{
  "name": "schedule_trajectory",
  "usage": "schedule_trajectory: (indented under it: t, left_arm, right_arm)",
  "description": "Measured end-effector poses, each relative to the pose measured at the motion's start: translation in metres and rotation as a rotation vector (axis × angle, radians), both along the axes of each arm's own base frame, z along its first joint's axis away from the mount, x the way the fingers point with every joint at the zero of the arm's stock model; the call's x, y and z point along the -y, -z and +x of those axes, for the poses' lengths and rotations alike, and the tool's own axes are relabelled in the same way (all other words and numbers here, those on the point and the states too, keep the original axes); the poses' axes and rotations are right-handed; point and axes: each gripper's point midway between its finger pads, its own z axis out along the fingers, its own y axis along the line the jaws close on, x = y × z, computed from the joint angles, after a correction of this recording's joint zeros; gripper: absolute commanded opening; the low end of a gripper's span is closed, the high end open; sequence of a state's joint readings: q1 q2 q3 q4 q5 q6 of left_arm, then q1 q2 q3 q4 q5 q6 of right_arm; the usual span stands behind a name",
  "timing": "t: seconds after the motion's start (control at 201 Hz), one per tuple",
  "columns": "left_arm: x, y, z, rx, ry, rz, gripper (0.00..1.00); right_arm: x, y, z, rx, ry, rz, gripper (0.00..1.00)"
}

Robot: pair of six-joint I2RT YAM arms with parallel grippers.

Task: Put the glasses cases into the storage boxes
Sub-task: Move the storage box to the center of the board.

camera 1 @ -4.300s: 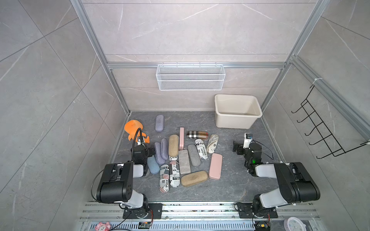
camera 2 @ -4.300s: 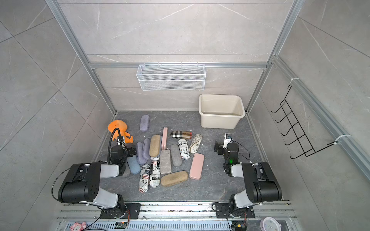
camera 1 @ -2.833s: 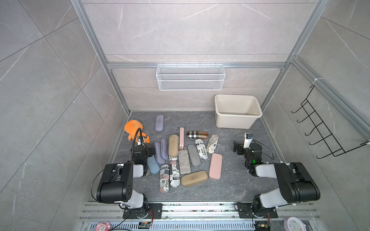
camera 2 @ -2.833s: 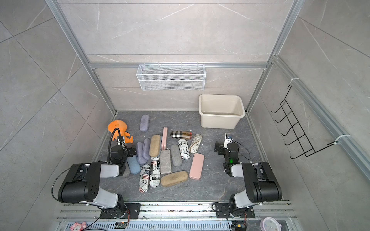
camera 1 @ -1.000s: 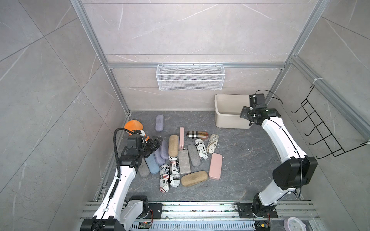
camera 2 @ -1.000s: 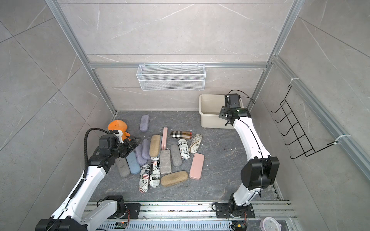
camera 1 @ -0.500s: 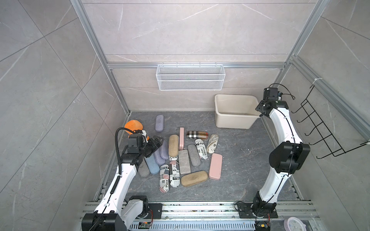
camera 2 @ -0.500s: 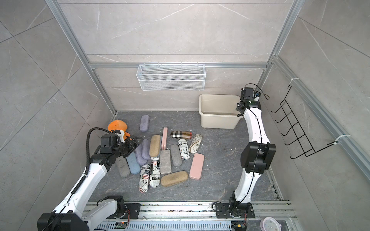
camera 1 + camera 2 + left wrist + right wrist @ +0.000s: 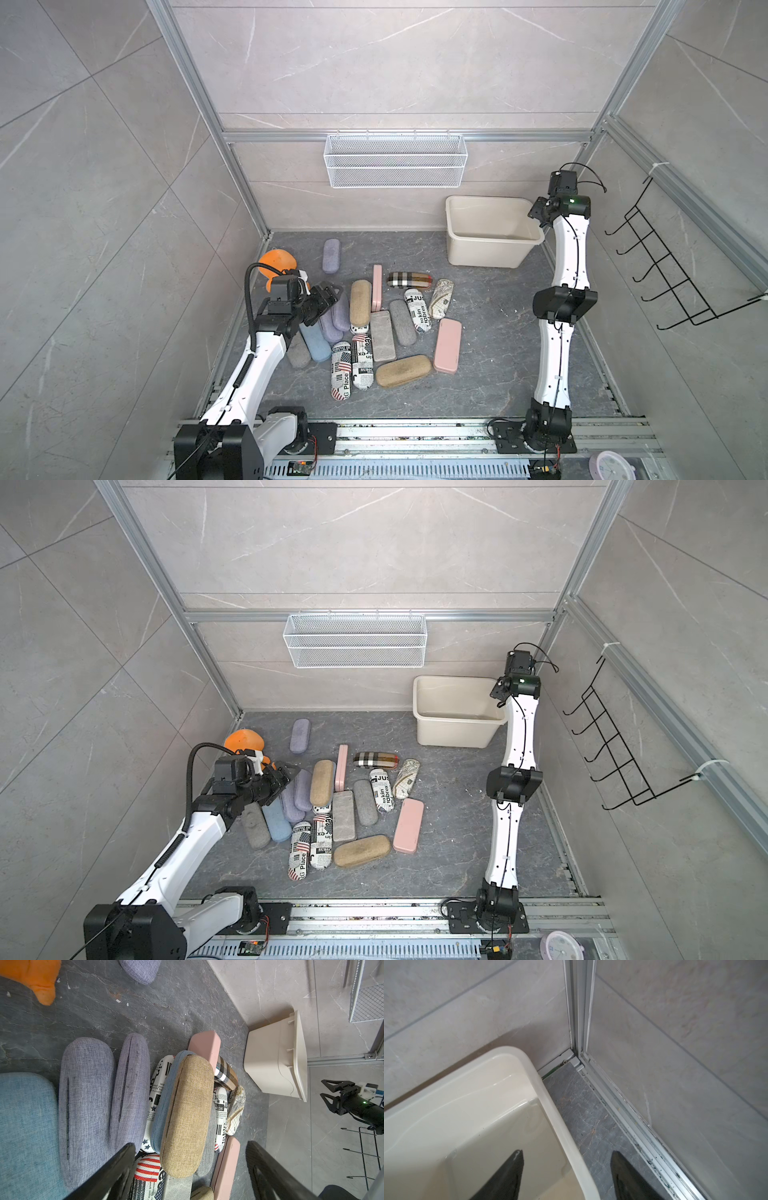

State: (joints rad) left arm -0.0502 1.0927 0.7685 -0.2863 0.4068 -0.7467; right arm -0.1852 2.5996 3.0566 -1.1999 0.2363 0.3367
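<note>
Robot lab cell: tiled panels [image 9: 374, 62], aluminium frame [image 9: 407, 136], base rail [image 9: 415, 433].

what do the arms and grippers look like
The left arm and right arm have white links with black joints and black bases. The left arm carries a thick ribbed black hose. The right arm has thin black cables and a green light at the wrist. The left gripper and right gripper are black, with tapered, open-framed fingers.

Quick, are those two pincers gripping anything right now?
Left pincer: open, empty, above the clustered oblong glasses cases.
Right pincer: open, empty, above the rim of the cream rectangular plastic tub.
</note>
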Motion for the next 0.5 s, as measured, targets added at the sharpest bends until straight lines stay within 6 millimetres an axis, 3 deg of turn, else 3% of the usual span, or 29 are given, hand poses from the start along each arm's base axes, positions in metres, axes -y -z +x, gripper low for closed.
schedule_trajectory:
  t: [0.224, 0.504]
  left_arm:
    - [0.003, 0.001, 0.0, -0.002, 0.018, -0.004, 0.85]
    - [0.003, 0.005, 0.001, -0.016, 0.02, -0.005, 0.84]
  right_arm:
    - [0.003, 0.039, -0.01, -0.135, -0.033, 0.019, 0.72]
    - [0.014, 0.037, -0.013, -0.125, -0.048, 0.051, 0.63]
